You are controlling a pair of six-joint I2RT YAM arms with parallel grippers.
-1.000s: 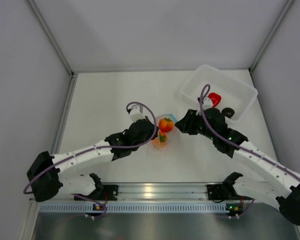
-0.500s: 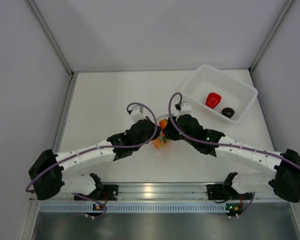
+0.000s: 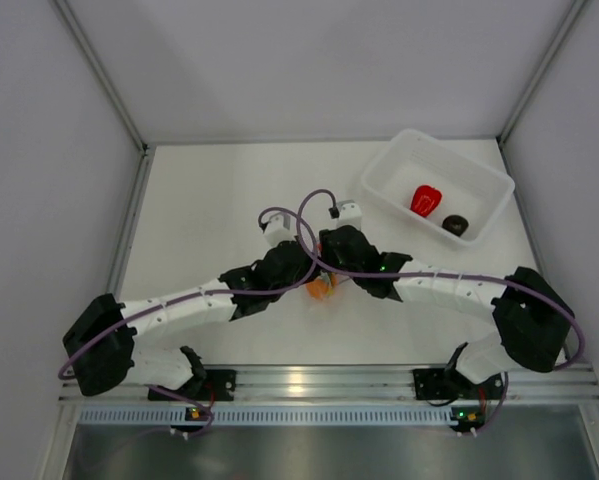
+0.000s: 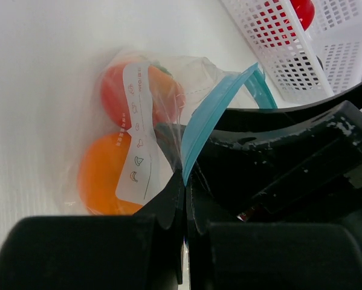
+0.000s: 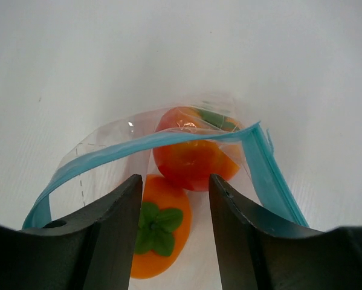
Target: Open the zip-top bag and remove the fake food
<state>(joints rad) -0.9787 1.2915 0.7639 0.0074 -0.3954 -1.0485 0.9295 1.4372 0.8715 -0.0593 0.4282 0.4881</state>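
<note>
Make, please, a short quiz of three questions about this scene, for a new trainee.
1. True or false: the red pepper lies in the white tray.
2. How many orange fruits are inside the zip-top bag? A one, B two, C four.
3. Fill in: the left hand is shut on the bag's ____ zip strip.

Key: 1 true; 2 B; 3 blue.
</note>
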